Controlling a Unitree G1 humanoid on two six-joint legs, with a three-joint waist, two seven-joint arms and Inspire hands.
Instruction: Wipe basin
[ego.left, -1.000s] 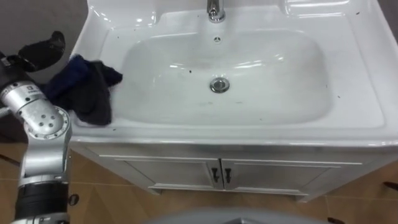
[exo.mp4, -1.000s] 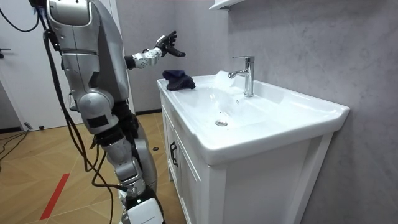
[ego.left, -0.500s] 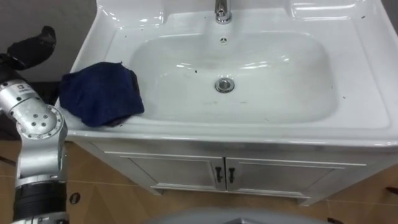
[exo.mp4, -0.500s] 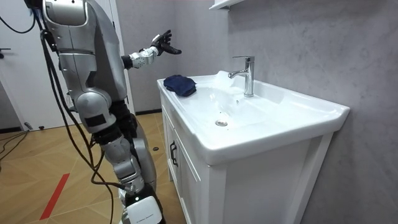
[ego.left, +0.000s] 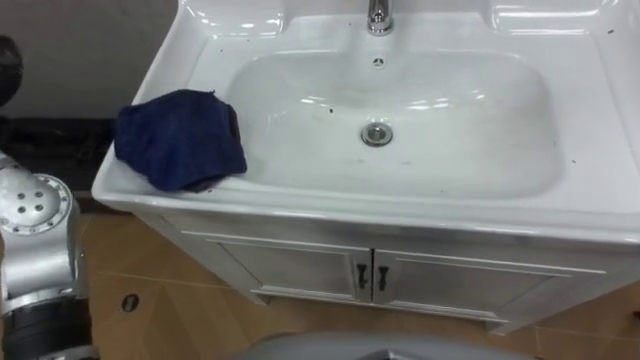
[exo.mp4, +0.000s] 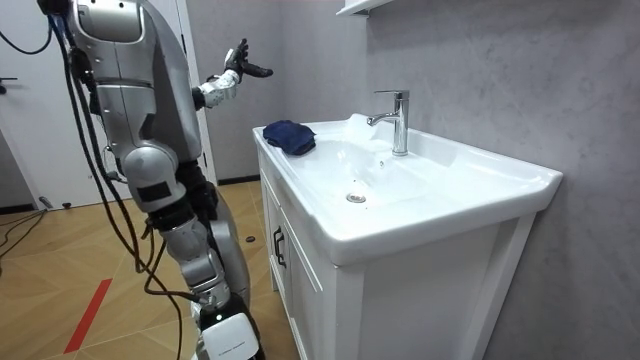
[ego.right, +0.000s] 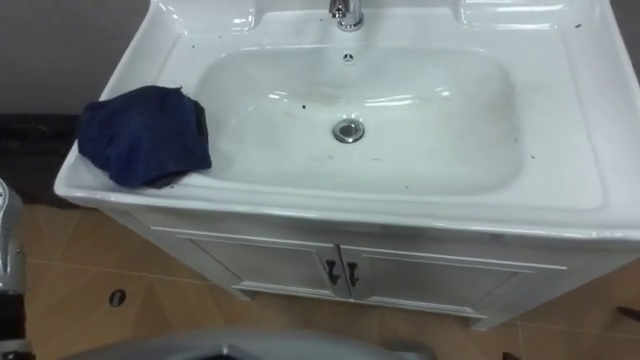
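Okay, from the head camera I'm looking down over the vanity. Nearest to me is the white cabinet (ego.left: 300, 270), both doors closed, and the two small dark door handles (ego.left: 368, 276) sit side by side at the middle seam. Wood floor (ego.left: 150, 310) runs below it on the left.

Moving up to the basin (ego.left: 600, 120), I've got the front rim straight across. The dark blue cloth (ego.left: 182, 137) is lying bunched on the flat left ledge, close to the near-left corner. Its right edge reaches the lip of the bowl, and nothing is holding it.

Into the bowl now, I see a few dark specks scattered over the white. The round metal drain (ego.left: 376, 133) sits about centre, with the little overflow hole (ego.left: 378, 62) on the far wall behind it. The base of the faucet (ego.left: 378, 15) is at the far rim.

In the room view, the robot is standing upright on the wood floor at the left end of the vanity. My left hand (exo.mp4: 238, 62) is lifted to about shoulder height. Its fingers are stretched out and spread and it is empty. It's off to the left of the basin, over by the grey wall (exo.mp4: 320, 60) and well apart from the cloth.
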